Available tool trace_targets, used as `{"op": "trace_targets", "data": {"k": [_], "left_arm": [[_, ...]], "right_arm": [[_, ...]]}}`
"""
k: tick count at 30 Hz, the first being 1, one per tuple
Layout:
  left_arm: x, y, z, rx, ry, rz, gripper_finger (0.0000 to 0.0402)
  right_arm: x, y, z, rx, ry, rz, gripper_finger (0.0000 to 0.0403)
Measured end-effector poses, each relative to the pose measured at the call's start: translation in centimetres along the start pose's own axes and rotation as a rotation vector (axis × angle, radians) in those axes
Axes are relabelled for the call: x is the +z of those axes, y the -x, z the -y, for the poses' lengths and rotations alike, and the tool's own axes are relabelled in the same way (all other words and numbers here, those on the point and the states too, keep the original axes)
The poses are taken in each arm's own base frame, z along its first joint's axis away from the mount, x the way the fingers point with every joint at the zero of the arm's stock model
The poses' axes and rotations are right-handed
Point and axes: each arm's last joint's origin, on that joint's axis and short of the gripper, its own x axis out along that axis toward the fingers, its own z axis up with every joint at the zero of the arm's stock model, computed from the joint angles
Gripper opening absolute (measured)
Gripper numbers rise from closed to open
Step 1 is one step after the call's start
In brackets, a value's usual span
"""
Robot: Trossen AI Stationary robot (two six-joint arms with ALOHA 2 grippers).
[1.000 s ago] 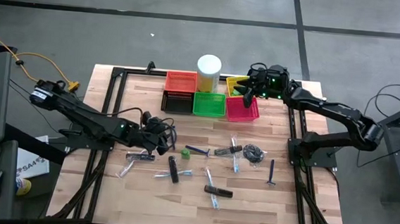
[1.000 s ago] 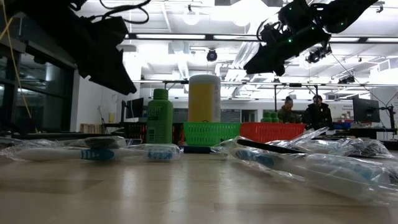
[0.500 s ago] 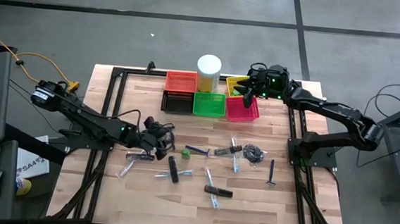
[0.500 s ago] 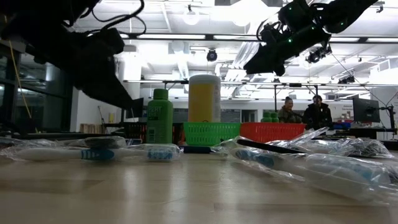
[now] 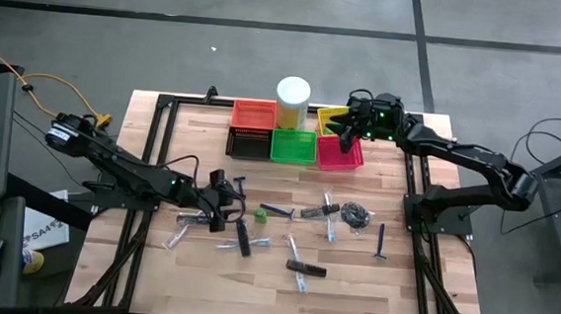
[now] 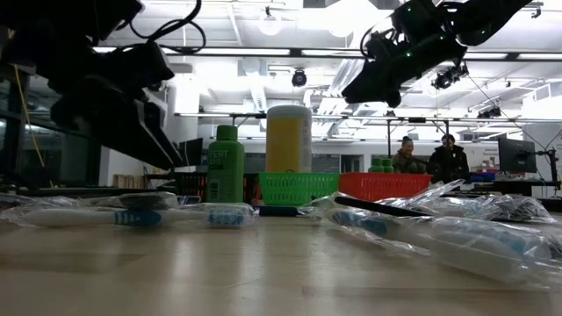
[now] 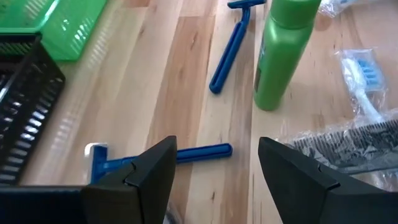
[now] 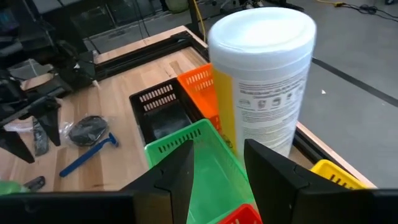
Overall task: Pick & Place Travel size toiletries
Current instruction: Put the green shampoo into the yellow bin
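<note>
Table (image 5: 400, 294): light wood top; toiletries scattered across its middle, baskets in a cluster at the far edge.
White cylinder (image 5: 292, 100): upright, among the baskets.
Baskets: orange (image 5: 253, 114), black (image 5: 248, 145), green (image 5: 293, 146), pink (image 5: 340, 153), yellow (image 5: 329, 115).
Left gripper (image 7: 214, 165): low over the table's left-centre; fingers wide apart, holding nothing, a blue razor (image 7: 186, 153) lying on the wood between them.
Right gripper (image 8: 217, 163): above the pink and yellow baskets; fingers part-open, nothing seen between them.
Green bottle (image 7: 283, 50): upright, just beyond the left gripper.
Second blue razor (image 7: 231, 45): flat, beside the bottle.
Wrapped toothbrush (image 7: 364, 81): on the bottle's other side.
</note>
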Motion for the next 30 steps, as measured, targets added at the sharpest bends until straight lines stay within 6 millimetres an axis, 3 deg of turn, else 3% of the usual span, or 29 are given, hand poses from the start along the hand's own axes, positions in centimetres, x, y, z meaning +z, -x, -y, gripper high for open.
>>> {"op": "trace_targets", "data": {"k": [12, 30], "left_arm": [[-0.4, -2.4, 1.0, -0.026, 0.012, 0.025, 0.0225], [-0.2, -2.4, 1.0, -0.025, 0.079, 0.034, 0.0225]], "right_arm": [[0.7, 1.1, -1.3, 0.027, 0.028, 0.044, 0.0135], [0.9, 2.1, -1.4, -0.021, 0.041, 0.04, 0.0135]]}}
